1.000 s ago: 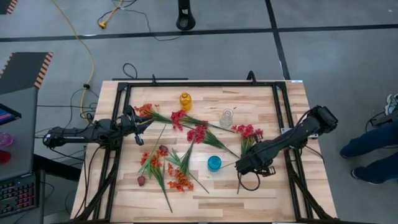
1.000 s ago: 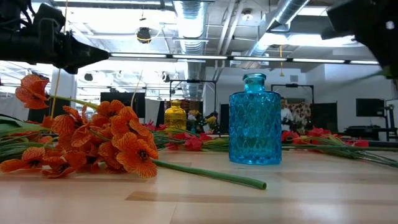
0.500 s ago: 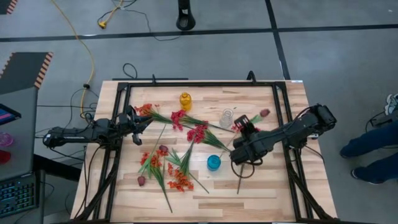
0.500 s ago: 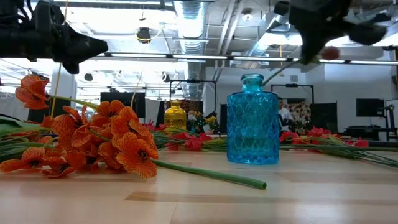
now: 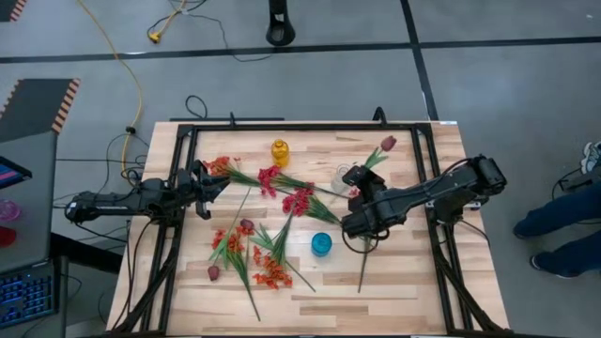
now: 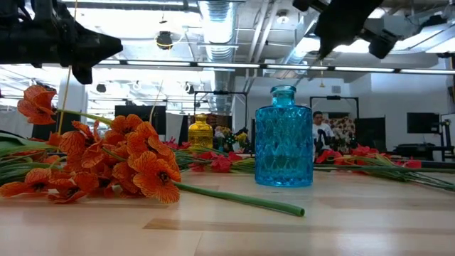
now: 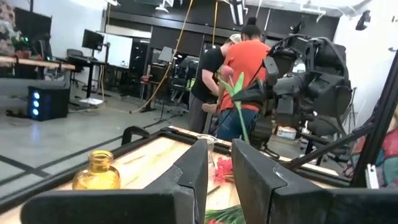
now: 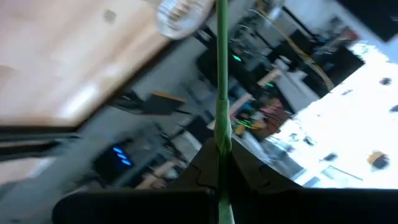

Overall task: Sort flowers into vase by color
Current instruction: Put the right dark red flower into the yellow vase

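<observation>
Your right gripper [image 5: 355, 178] is clamped on the maroon bud's stem [image 8: 221, 93], lifted by the clear vase [image 5: 342, 176] near the counter's far edge (left gripper [image 5: 208, 185] waits near-closed, empty), and the long stem could swing and topple that vase.

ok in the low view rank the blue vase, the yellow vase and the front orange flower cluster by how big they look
1. orange flower cluster, widest, though closest to the camera.
2. blue vase, tallest, close second; nearness makes these two unsure.
3. yellow vase, smallest, but it stands farther back, so it may not truly be smaller.
</observation>
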You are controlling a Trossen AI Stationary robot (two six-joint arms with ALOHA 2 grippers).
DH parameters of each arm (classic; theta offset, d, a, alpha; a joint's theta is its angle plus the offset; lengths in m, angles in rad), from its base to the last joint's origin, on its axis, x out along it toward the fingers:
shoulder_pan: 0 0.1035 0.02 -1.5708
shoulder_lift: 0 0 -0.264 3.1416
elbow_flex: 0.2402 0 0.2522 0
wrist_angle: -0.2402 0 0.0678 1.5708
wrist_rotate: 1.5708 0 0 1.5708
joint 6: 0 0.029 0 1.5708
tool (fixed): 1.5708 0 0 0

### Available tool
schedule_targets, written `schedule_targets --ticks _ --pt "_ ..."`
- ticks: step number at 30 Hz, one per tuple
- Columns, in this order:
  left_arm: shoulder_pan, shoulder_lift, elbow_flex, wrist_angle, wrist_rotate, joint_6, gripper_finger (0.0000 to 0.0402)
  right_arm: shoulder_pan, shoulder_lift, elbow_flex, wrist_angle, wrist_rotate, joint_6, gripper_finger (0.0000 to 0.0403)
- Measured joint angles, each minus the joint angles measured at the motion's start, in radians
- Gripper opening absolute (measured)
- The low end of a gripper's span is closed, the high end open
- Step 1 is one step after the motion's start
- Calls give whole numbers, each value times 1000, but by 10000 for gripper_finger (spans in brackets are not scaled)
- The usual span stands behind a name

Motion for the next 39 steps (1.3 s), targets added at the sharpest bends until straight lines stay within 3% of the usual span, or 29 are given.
schedule_targets --ticks 3,9,15,19,28,33,39 --pt "0 16 0 52 1 -9 60 -19 0 0 85 65 -123 41" --pt "0 113 0 237 6 20 86 -61 0 0 318 69 -357 41" --pt "0 286 5 391 -14 2 132 -85 0 0 597 67 -637 41" --pt "0 425 63 389 -29 -7 147 -91 0 0 776 30 -779 41" --pt "0 772 279 395 -6 7 149 -90 0 0 987 -113 -945 41" --pt "0 960 417 388 73 40 149 -90 0 0 1021 -120 -999 41" --pt "0 1166 564 385 74 48 149 -84 0 0 1025 -120 -1005 41"
